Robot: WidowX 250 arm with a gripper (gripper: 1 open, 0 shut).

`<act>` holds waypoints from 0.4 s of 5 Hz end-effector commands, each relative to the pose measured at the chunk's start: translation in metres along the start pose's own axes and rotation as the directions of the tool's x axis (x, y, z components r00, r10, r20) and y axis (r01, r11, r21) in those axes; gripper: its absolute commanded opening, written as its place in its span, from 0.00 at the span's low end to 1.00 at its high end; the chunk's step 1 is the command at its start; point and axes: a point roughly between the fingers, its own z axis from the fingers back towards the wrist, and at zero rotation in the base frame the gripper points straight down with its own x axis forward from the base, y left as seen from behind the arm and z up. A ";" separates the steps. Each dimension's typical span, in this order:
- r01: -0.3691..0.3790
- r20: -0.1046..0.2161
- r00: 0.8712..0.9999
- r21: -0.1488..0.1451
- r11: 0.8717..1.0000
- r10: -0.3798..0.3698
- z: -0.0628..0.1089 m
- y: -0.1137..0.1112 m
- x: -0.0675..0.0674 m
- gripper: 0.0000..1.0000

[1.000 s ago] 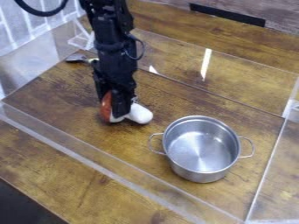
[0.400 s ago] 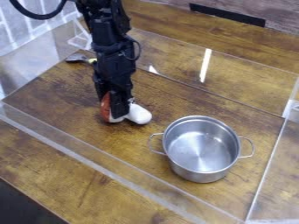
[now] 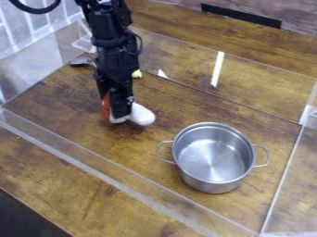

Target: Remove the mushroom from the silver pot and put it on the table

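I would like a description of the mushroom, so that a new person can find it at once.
On the dark wooden table, look left of the shiny pot, just beneath the black claw. The mushroom has a thick white stem pointing toward the pot. Its reddish cap, partly hidden by the claw, sets it apart from the plain silver pot.

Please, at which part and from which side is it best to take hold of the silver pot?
The silver pot stands upright and open, with a thin rim and two loop side handles. I would come from above and pinch the rim between the handles, one finger inside, one outside. The wall there looks thin and free of handle wire.
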 end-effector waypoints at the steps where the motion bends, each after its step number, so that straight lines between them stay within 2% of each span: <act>1: -0.053 0.056 0.997 0.042 0.998 0.051 0.026 0.013 0.006 1.00; 2: -0.039 0.050 0.998 0.040 0.998 0.037 0.037 0.009 0.000 1.00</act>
